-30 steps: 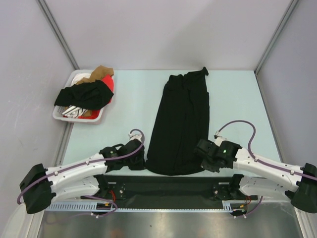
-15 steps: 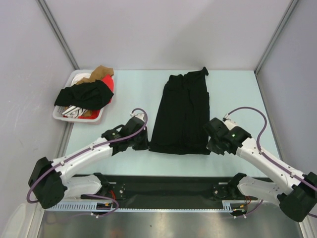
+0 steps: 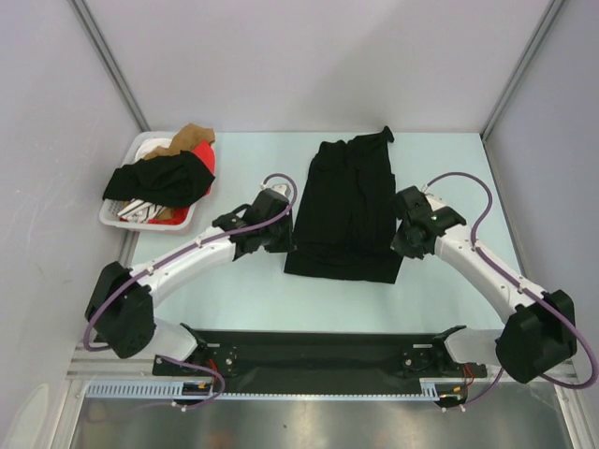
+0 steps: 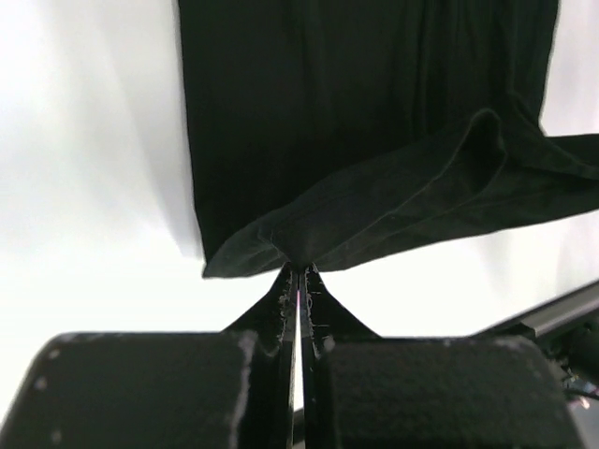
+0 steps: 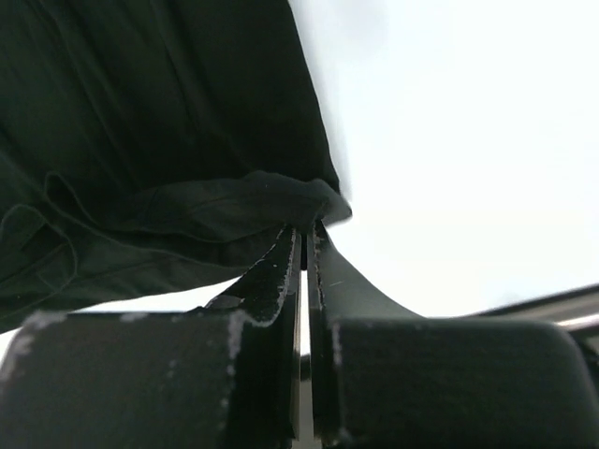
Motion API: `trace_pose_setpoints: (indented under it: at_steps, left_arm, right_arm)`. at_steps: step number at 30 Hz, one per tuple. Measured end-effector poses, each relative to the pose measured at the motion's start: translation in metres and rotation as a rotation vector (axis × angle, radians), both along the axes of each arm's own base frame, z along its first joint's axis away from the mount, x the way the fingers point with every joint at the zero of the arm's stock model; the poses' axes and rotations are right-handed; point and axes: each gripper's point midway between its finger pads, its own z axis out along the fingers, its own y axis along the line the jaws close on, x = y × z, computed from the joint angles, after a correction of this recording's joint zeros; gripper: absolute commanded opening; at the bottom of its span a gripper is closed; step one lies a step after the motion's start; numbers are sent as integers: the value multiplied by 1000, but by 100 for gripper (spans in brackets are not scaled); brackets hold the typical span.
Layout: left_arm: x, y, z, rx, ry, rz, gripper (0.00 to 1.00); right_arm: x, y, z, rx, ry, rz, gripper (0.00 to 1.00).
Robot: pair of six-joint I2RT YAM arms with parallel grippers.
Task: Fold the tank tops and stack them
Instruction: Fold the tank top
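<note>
The large black tank top (image 3: 348,201) lies lengthwise in the middle of the table, its near part doubled back over itself. My left gripper (image 3: 286,234) is shut on its lower left corner, which shows in the left wrist view (image 4: 281,245). My right gripper (image 3: 401,236) is shut on its lower right corner, which shows in the right wrist view (image 5: 314,201). Both hold the hem lifted over the cloth. A bit of the red tank top (image 3: 207,159) shows in the white basket (image 3: 178,223) at the far left.
The basket also holds a black garment (image 3: 159,180), a brown one (image 3: 192,137) and a striped one. Grey walls enclose the table on three sides. A black strip (image 3: 318,348) runs along the near edge between the arm bases.
Both grippers have carried the tank top's near hem away from the front edge toward the far side, folding the lower part over the middle. The garment now looks much shorter.
</note>
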Motion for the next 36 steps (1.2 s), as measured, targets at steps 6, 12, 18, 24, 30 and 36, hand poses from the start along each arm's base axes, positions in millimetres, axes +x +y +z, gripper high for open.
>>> trace_pose_setpoints:
  at_steps: [6, 12, 18, 24, 30, 36]
  left_arm:
    - [29, 1, -6, 24, 6, 30, 0]
    - [58, -3, 8, 15, -26, 47, 0]
    - [88, -10, 31, -13, -81, 61, 0]
    - [112, -8, 27, -5, -79, 89, 0]
    - [128, -12, 18, 4, -67, 98, 0]
    - [144, -17, 16, 4, -72, 100, 0]
  right_arm:
    - [32, -3, 6, -11, -15, 10, 0]
    - [56, -4, 11, -16, -26, 19, 0]
    - [78, -11, 17, -12, -35, 11, 0]
    - [100, -15, 19, -8, -42, 11, 0]
    - [122, -19, 15, -2, -35, 8, 0]
    - [144, -18, 10, 6, -35, 12, 0]
